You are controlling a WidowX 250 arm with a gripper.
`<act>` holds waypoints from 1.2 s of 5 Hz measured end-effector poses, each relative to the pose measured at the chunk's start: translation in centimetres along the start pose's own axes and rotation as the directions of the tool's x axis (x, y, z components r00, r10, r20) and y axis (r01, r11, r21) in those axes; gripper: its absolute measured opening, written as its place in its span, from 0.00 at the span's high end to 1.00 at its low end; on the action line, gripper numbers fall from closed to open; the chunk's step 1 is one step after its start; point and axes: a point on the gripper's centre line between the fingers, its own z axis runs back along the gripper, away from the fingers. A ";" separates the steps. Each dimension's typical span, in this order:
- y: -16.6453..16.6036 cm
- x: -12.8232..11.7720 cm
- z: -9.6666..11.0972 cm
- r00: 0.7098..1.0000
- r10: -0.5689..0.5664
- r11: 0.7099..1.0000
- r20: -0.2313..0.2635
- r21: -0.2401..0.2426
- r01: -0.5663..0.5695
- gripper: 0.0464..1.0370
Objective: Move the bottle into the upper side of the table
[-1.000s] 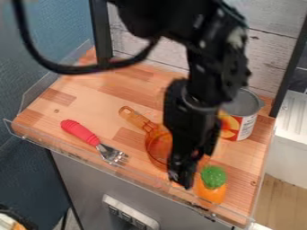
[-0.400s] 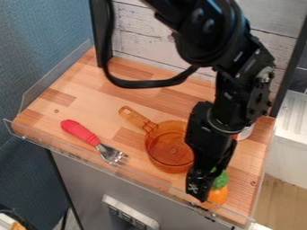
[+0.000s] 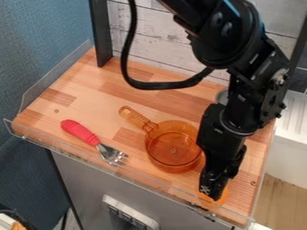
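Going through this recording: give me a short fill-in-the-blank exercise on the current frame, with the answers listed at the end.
The fork has a handle coloured ____. The see-through pan is coloured ____. As the camera sees it, the gripper is to the ____ of the pan. The tabletop has the look of ____.

Missing words: red; orange; right; wood.

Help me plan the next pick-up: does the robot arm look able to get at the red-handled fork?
Probably yes: the fork lies uncovered on the table, but the orange pan sits between it and the gripper, so a lift over looks needed.
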 end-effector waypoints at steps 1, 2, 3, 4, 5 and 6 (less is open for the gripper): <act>0.0 0.0 -0.1 1.000 0.004 1.000 -0.002 -0.006 -0.004 0.44; 0.1 0.1 0.1 1.000 -0.008 1.000 0.000 -0.007 0.008 0.44; -0.1 2.0 1.8 1.000 0.016 1.000 -0.011 -0.012 -0.016 0.44; -1.4 3.9 3.5 0.997 0.044 0.999 -0.056 -0.013 -0.045 0.44; -3.9 5.9 5.9 0.993 0.087 0.994 -0.079 -0.063 -0.092 0.44; -6.7 7.7 7.5 0.987 0.131 0.985 -0.098 -0.096 -0.141 0.44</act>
